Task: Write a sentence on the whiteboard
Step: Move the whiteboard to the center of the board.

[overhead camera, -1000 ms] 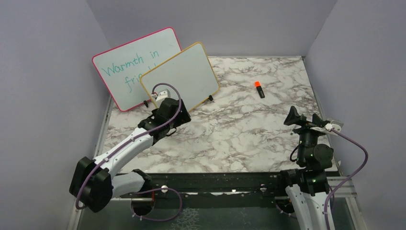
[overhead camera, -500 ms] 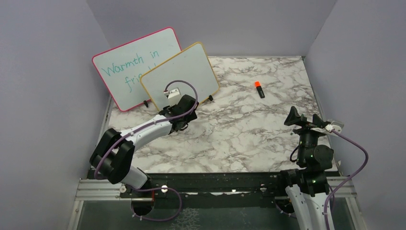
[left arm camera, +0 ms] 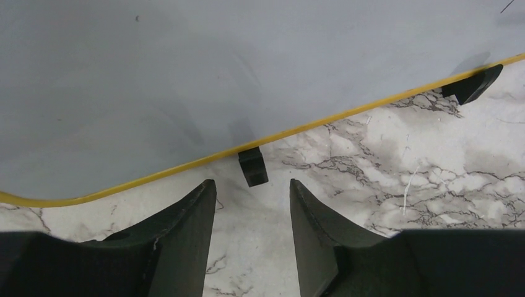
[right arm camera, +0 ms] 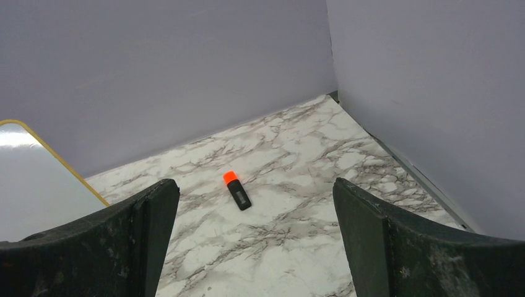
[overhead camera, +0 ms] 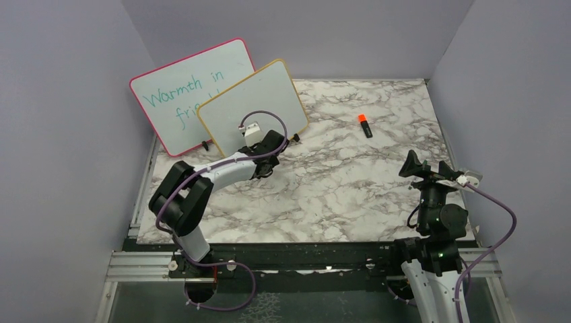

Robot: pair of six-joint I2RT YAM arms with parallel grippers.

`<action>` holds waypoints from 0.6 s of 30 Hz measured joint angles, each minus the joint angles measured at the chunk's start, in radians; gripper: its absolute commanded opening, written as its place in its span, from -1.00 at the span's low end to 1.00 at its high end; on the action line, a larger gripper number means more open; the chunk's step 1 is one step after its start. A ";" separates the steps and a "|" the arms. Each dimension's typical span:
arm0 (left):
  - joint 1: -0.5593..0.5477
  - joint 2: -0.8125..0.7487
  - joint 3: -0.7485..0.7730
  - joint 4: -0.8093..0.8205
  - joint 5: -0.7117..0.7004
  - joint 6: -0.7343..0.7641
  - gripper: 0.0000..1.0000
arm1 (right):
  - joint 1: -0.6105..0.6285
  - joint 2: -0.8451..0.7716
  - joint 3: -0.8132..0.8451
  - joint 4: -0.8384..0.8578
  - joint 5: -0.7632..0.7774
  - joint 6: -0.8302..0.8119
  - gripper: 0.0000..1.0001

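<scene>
1. Yellow-orange framed whiteboard [overhead camera: 259,101] stands propped at the far left of the marble table [overhead camera: 337,195], partly overlapping a pink-framed board [overhead camera: 182,87]; its white face is blank.
2. No writing shows on it, so the whole writing step appears left to do.
3. Left gripper [left arm camera: 252,192] sits low before the board's bottom edge, jaws partly apart and gripping nothing; a black foot [left arm camera: 252,167] lies just beyond them.
4. Right gripper [overhead camera: 429,166], near right, has its jaws wide apart and empty; the orange-capped marker [overhead camera: 364,126] lies untouched at far right.

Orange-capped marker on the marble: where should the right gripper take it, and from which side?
Probably the black barrel mid-length, from straight above, jaws across its narrow width: the marker lies flat on the table, orange cap toward the back wall, nothing crowding it.
</scene>
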 measured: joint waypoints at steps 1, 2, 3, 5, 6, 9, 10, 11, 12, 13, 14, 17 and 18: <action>0.000 0.011 0.009 0.003 -0.005 0.000 -0.13 | 0.000 0.000 -0.002 0.000 0.000 0.000 1.00; 0.000 0.026 0.020 0.005 -0.010 0.000 -0.16 | 0.000 0.000 -0.003 0.000 0.000 0.000 1.00; 0.000 0.039 0.030 0.008 -0.014 0.000 -0.18 | 0.000 0.000 -0.004 0.000 0.000 0.000 1.00; 0.000 0.059 0.040 0.011 -0.021 0.000 -0.20 | 0.000 0.000 -0.004 0.000 0.000 0.001 1.00; 0.000 0.069 0.045 0.011 -0.025 0.001 -0.21 | 0.000 0.000 -0.004 0.000 0.000 0.001 1.00; 0.000 0.097 0.051 0.015 -0.037 0.000 -0.27 | 0.000 0.000 -0.004 0.000 -0.001 0.002 1.00; 0.000 0.103 0.051 0.014 -0.039 0.000 -0.29 | 0.000 0.000 -0.004 0.000 -0.001 0.002 1.00; 0.000 0.109 0.051 0.014 -0.041 -0.001 -0.37 | 0.000 0.000 -0.005 0.000 -0.001 0.002 1.00; 0.000 0.116 0.051 0.014 -0.045 -0.003 -0.44 | 0.000 0.000 -0.005 0.000 -0.001 0.002 1.00; 0.000 0.119 0.051 0.014 -0.048 -0.003 -0.52 | 0.000 0.000 -0.005 0.000 -0.001 0.002 1.00; 0.000 0.122 0.051 0.014 -0.051 -0.002 -0.61 | 0.000 0.000 -0.006 0.001 -0.001 0.002 1.00; 0.000 0.127 0.051 0.024 -0.055 -0.003 -0.81 | 0.000 -0.005 -0.011 0.001 -0.002 0.003 1.00; 0.000 0.127 0.051 0.024 -0.056 -0.003 -0.88 | 0.000 -0.007 -0.013 0.001 -0.003 0.003 1.00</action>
